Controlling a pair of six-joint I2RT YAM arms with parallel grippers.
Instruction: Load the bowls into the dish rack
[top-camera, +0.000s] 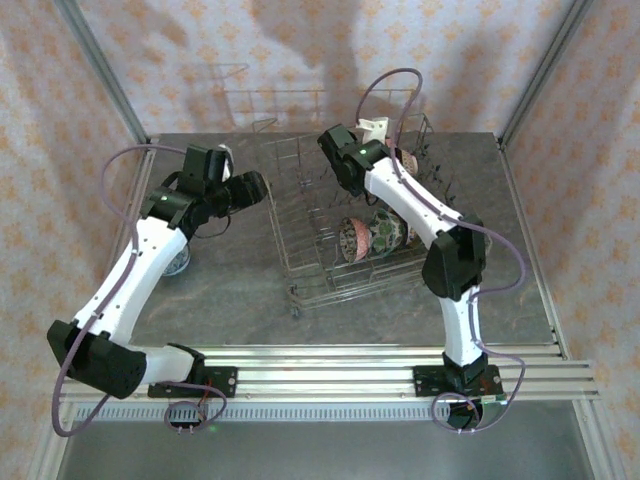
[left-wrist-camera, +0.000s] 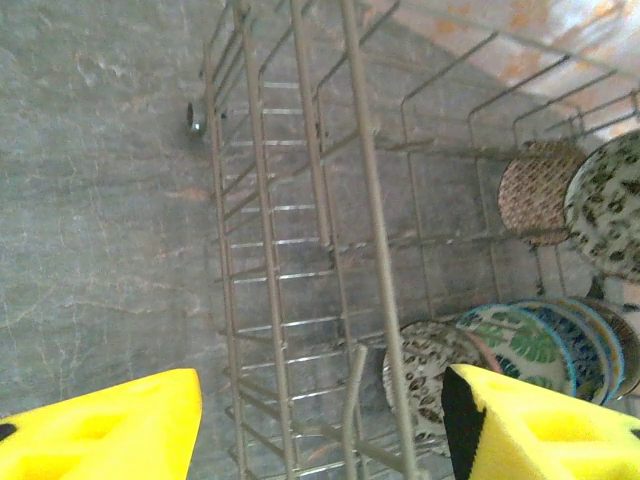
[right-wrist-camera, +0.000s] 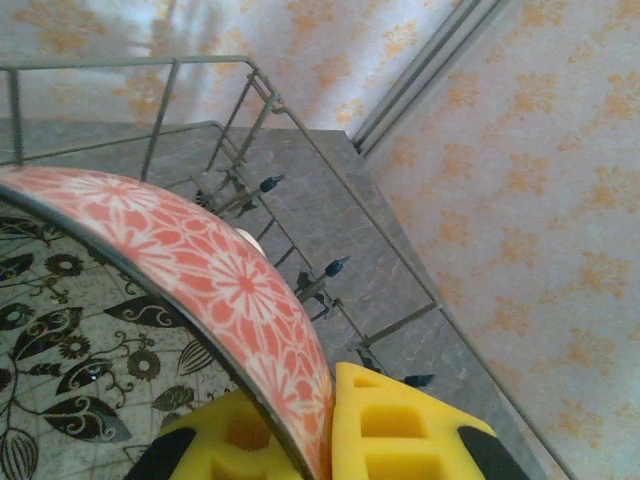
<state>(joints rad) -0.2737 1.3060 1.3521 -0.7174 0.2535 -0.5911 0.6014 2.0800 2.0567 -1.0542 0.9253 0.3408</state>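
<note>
**Pink bowl clamped over the far end of the rack, needs a slot**

The right gripper (right-wrist-camera: 310, 445) is pinched tight on the rim of the pink floral bowl (right-wrist-camera: 230, 280), with one pad on the outside and one inside on the black leaf pattern. The bowl hangs tilted on edge at the far end of the dish rack (top-camera: 300, 250), and a few black-tipped tines (right-wrist-camera: 335, 266) sit just behind it. I'd call this the placing step: the bowl is grabbed but not set down yet.

The left gripper (left-wrist-camera: 320, 440) is spread wide with nothing in it, hovering above the rack's left side. Below it, several loaded bowls (left-wrist-camera: 520, 345) stand on edge in a row between the wires. One more bowl (top-camera: 180, 263) looks to be sitting on the table (top-camera: 220, 290) by the left arm, outside the rack.

Next move, my guess: lower the pink one on edge into a free gap between tines, and only let go once it's propped. The risk is the rim clipping a wire or bumping a neighbour.
</note>
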